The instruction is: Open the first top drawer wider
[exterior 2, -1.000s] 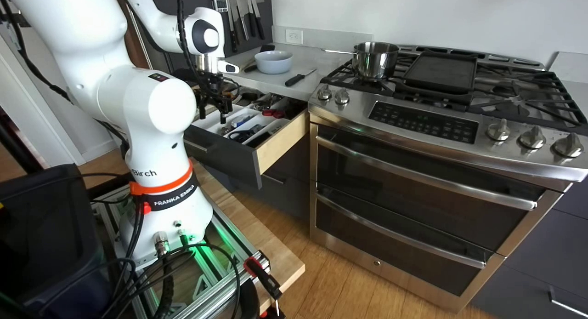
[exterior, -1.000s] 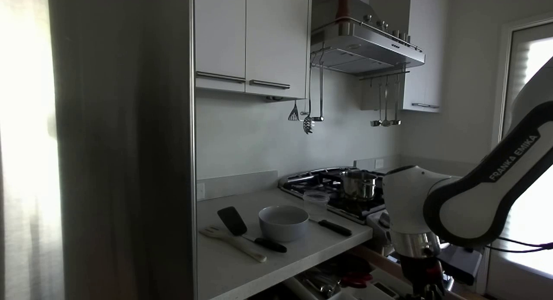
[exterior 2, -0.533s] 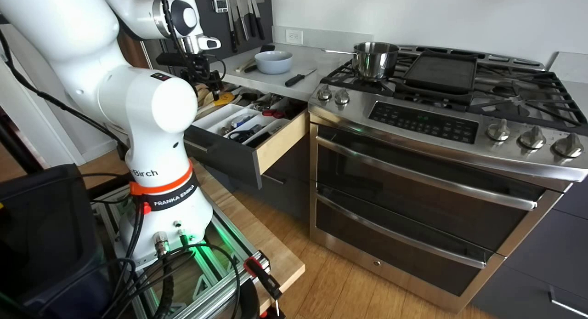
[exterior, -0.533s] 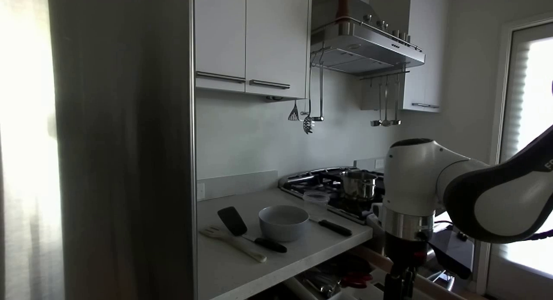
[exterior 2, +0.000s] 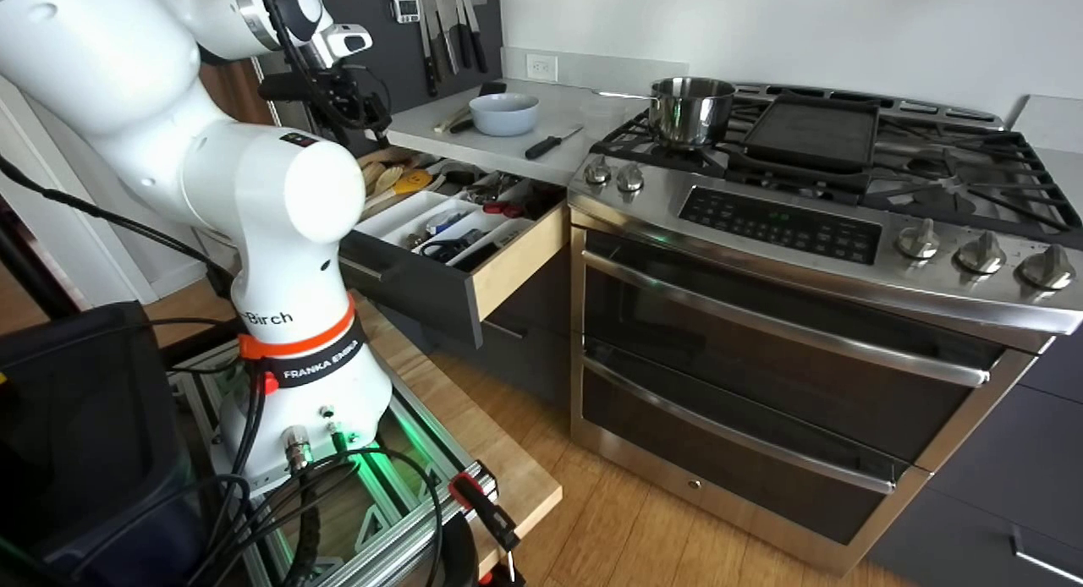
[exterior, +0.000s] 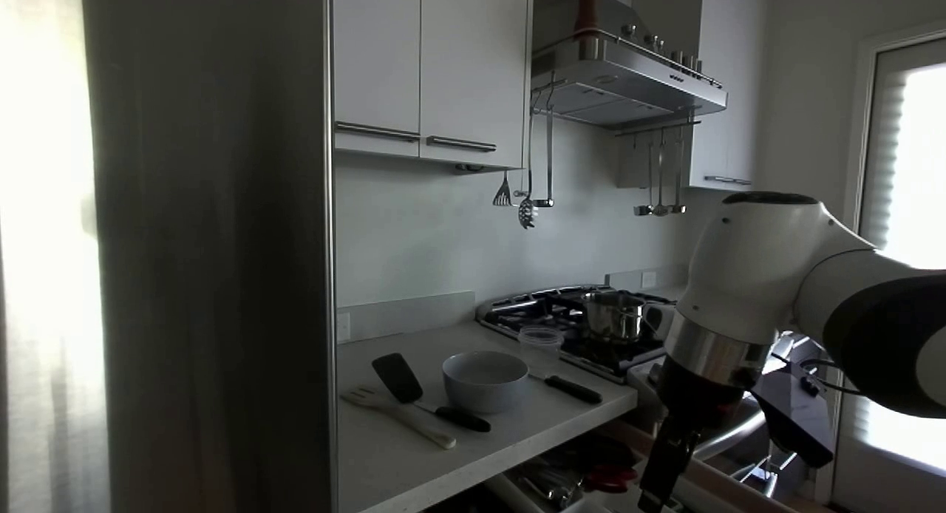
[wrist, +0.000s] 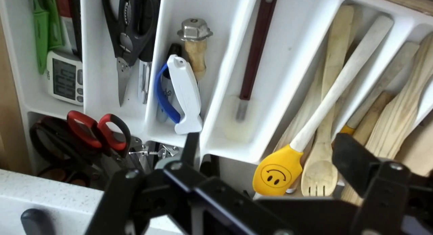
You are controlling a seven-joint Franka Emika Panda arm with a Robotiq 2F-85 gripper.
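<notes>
The top drawer stands partly pulled out below the counter. Its dark grey front (exterior 2: pixel 423 295) and pale wooden side (exterior 2: pixel 520 261) show in an exterior view, with part of the bar handle (exterior 2: pixel 364 271). The drawer side also shows in an exterior view (exterior: pixel 728 489) and in the wrist view (wrist: pixel 10 123). My gripper (wrist: pixel 269 143) is open and empty above the drawer. In the wrist view its fingers are apart over a yellow smiley spatula (wrist: pixel 277 170) and a wooden fork spoon. The gripper (exterior 2: pixel 379 134) is near the counter's front corner, tilted (exterior: pixel 654 494).
A white divided tray (wrist: pixel 216 76) inside the drawer holds scissors, a timer and wooden utensils. The counter (exterior: pixel 510 443) overhangs the drawer's back. A bowl (exterior 2: pixel 504 115), a knife (exterior 2: pixel 550 145) and a spatula (exterior: pixel 399 378) lie on it. The stove (exterior 2: pixel 778 249) stands beside the drawer.
My gripper has risen out from over the tray's front and moved back, away from the drawer front. The wrist has tilted. The drawer has not visibly moved.
</notes>
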